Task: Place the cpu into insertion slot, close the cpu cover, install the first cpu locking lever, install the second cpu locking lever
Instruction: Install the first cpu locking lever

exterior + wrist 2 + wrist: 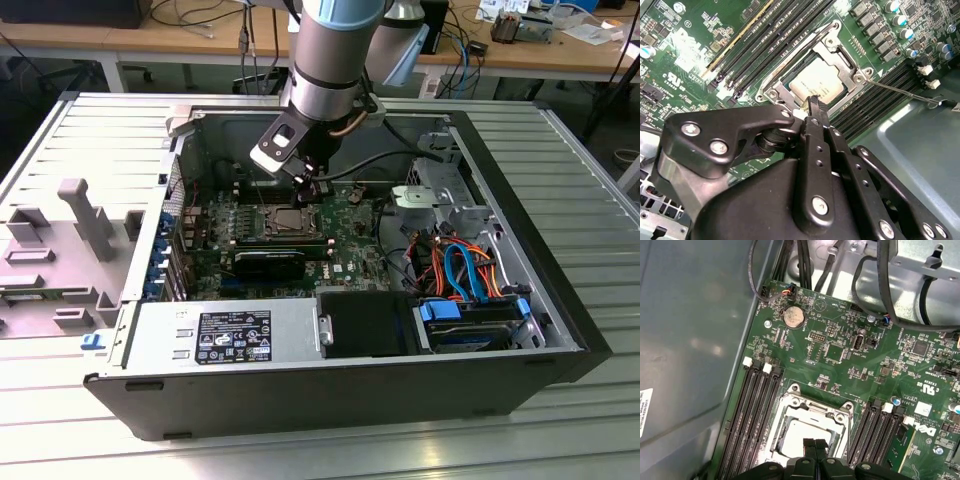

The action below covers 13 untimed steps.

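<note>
The cpu [819, 81] lies flat in the insertion slot [291, 218], its grey top showing through the cut-out of the cpu cover [840, 47]. The silvery cover frame lies down over the chip [801, 436] in both wrist views. A thin metal locking lever [900, 91] sticks out sideways from one socket corner over the memory slots. My gripper [306, 192] hangs just above the socket's edge. Its black fingers are pressed together, the tips [812, 102] [815, 444] over the rim of the cover. Whether the tips touch the frame I cannot tell.
Long black memory slots [757, 405] flank the socket on both sides. In the open case, a grey power supply [225, 335] and a black shroud [365, 322] sit at the front. Orange and blue cables [460, 265] and a drive cage [440, 195] fill the exterior view's right.
</note>
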{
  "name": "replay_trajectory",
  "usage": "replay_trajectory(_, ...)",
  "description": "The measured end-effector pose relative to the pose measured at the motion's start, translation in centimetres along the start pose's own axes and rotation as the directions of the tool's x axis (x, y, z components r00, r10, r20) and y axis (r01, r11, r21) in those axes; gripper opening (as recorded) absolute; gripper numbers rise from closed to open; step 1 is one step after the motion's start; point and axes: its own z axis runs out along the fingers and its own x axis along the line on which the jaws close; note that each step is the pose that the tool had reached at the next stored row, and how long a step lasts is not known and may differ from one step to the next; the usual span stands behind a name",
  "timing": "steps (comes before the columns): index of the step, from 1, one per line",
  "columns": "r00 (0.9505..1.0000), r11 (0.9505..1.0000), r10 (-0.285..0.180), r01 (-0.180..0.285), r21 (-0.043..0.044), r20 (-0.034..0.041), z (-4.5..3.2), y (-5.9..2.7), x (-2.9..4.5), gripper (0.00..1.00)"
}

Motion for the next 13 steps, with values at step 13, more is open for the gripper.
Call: replay_trajectory(13, 0.9993, 0.9993, -0.037, 0.037, 0.0038, 0.0030, 0.00, 0.00, 0.00, 0.11)
